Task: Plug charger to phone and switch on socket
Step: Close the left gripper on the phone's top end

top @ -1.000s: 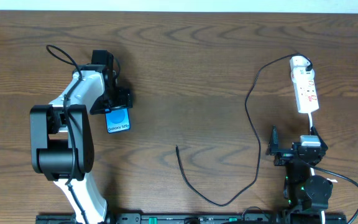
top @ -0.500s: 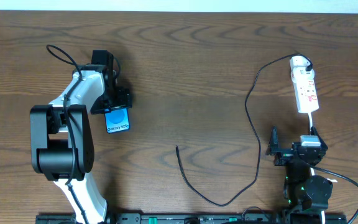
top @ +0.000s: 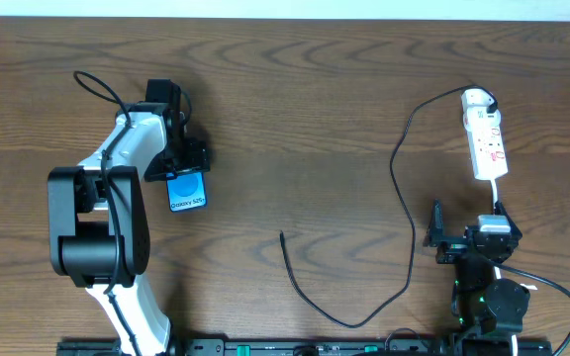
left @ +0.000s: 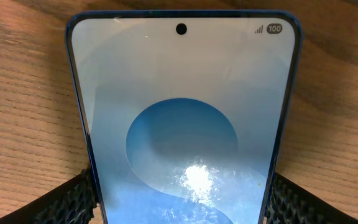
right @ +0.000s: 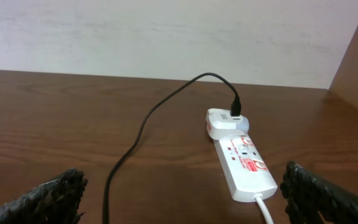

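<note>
The phone (top: 188, 190) lies flat on the wooden table at the left, blue screen up. It fills the left wrist view (left: 182, 93). My left gripper (top: 188, 170) sits over its far half, with both fingers (left: 182, 205) pressed against its long edges. The charger cable (top: 404, 198) runs from a white adapter (top: 476, 98) in the socket strip (top: 488, 146) down in a loop. Its plug tip (top: 282, 235) lies free mid-table. My right gripper (top: 468, 229) is open and empty in front of the strip (right: 244, 165), with the cable (right: 148, 118) on the table beyond its fingers (right: 182, 199).
The strip's thicker white cord (right: 265, 208) runs toward my right arm's base. A pale wall stands behind the table's far edge (right: 166, 37). Bare wood lies between the phone and the cable tip.
</note>
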Controlling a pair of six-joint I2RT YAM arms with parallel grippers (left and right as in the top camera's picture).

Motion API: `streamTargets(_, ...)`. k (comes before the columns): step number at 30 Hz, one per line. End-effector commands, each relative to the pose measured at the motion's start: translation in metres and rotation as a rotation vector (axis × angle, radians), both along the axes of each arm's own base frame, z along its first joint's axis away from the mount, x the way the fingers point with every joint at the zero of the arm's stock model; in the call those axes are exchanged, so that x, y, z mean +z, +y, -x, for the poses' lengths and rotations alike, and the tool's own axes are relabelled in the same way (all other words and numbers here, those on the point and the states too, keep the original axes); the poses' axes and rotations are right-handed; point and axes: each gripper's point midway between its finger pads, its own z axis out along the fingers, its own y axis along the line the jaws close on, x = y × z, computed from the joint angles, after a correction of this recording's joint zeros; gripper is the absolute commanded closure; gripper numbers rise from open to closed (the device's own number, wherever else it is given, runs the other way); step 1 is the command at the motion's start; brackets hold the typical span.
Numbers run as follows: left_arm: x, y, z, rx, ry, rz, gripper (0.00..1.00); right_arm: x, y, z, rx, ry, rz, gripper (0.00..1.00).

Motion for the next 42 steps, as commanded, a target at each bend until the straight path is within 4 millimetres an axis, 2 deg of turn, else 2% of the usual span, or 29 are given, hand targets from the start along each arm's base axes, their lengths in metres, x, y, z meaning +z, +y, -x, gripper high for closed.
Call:
streamTargets(1, -0.0152, -0.0013, 0.0145, -0.002, 0.053, 0.007, 0.16, -0.0012, 0.0009, 0.0001, 0.003, 0.004, 0.013, 0.01)
streamTargets(9, -0.0152, -0.0014, 0.0145, -0.002, 0.053, 0.007, 0.16, -0.0012, 0.0009, 0.0001, 0.003, 0.004, 0.013, 0.01)
streamTargets(12, -0.0152, -0.0014, 0.0145, -0.002, 0.053, 0.007, 0.2, -0.0012, 0.0009, 0.0001, 0.003, 0.004, 0.013, 0.01)
streamTargets(42, -0.0156, -0.0013, 0.0151, -0.002, 0.055, 0.007, 0.22, -0.0012, 0.0009, 0.0001, 0.003, 0.004, 0.013, 0.01)
